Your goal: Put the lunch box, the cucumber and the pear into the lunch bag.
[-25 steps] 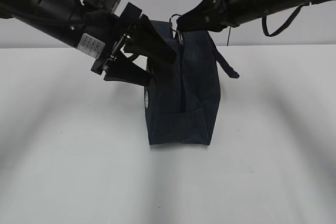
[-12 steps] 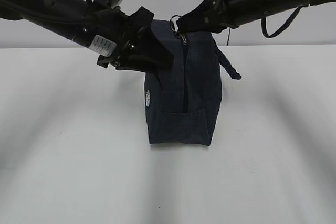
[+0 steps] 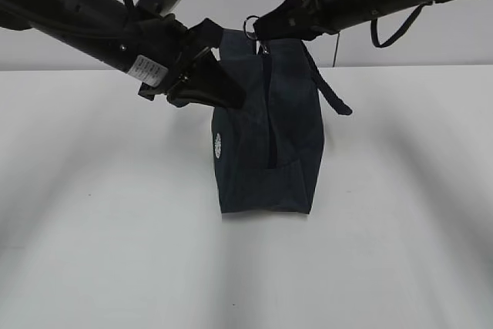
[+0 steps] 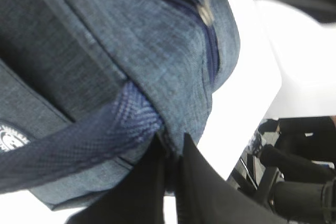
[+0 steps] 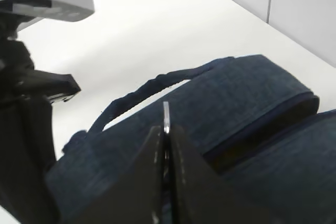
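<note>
The dark navy fabric lunch bag [image 3: 269, 136] with a small white round logo [image 3: 217, 146] on its side is standing upright on the plain white table [image 3: 115, 229], seen end-on in the exterior view, with its zipper line running down the middle of the facing end. The left gripper [image 3: 231, 98] is reaching in from the upper left and pressing against the bag's upper left edge; the left wrist view is showing its black fingers [image 4: 199, 182] drawn narrowly together, pinching the navy fabric just where a woven padded handle strap [image 4: 79, 145] joins the bag body. The right gripper [image 3: 262, 32] is coming in from the upper right at the bag's top, its jaws squeezed tight on the silver metal ring pull [image 5: 166, 116] of the zipper, the ring's thin edge standing up between the two black fingers [image 5: 184, 182] in the right wrist view. The second handle [image 3: 327, 90] is hanging loose down the bag's right side. The zipper is appearing open along the top, with a dark gap showing between the bag's two sides.
</note>
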